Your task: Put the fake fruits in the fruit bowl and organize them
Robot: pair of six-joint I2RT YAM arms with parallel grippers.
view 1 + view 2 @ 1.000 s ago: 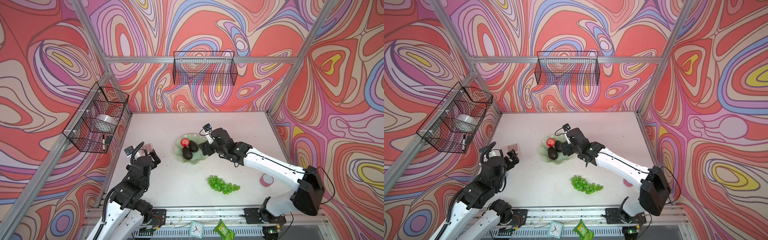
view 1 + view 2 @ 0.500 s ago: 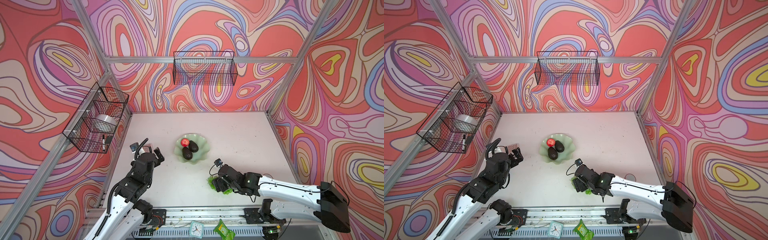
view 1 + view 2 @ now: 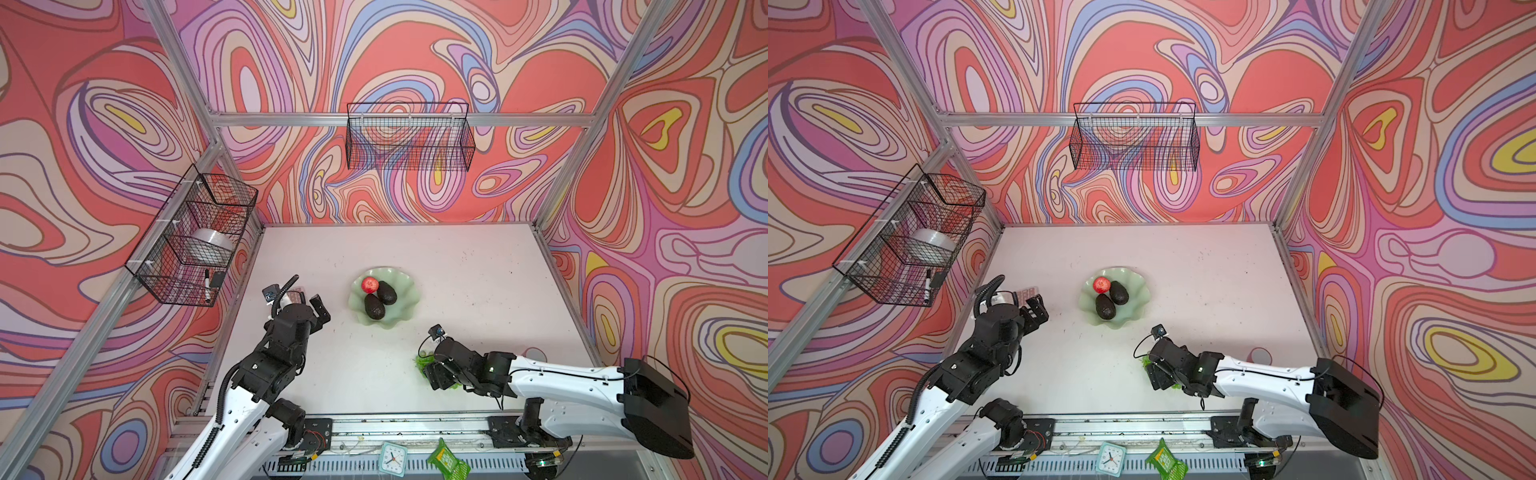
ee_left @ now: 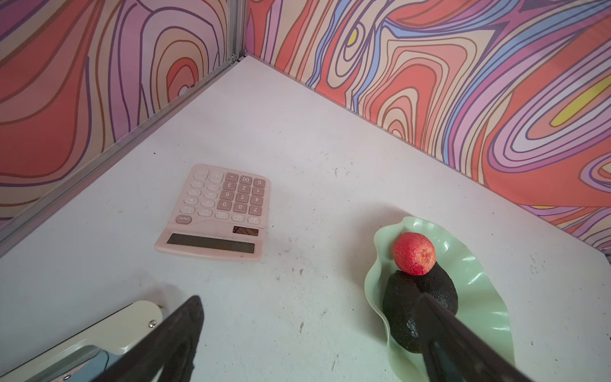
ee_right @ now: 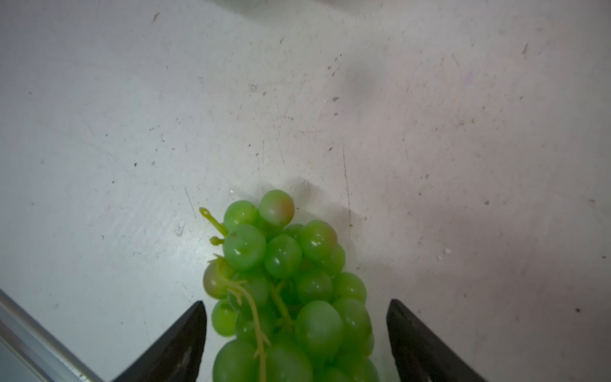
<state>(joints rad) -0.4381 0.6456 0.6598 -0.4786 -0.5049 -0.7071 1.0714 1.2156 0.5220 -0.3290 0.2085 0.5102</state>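
Grapes (image 5: 287, 291), last fruit outside the fruit bowl (image 3: 409, 286), lying on the bench (image 3: 478, 270) apart from it on the robot's side: right gripper (image 5: 296, 303) spread astride the bunch, best lowered around its thick middle before closing gently; left gripper (image 4: 309, 299) spread, empty, beside the bowl.

Swirly walls (image 3: 415, 62); white, seemingly scuffed tabletop (image 3: 478, 270)

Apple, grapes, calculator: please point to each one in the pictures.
apple (image 4: 414, 253), left wrist view, on its red skin.
grapes (image 5: 297, 291), right wrist view, middle of the bunch.
calculator (image 4: 216, 211), left wrist view, on its keypad.
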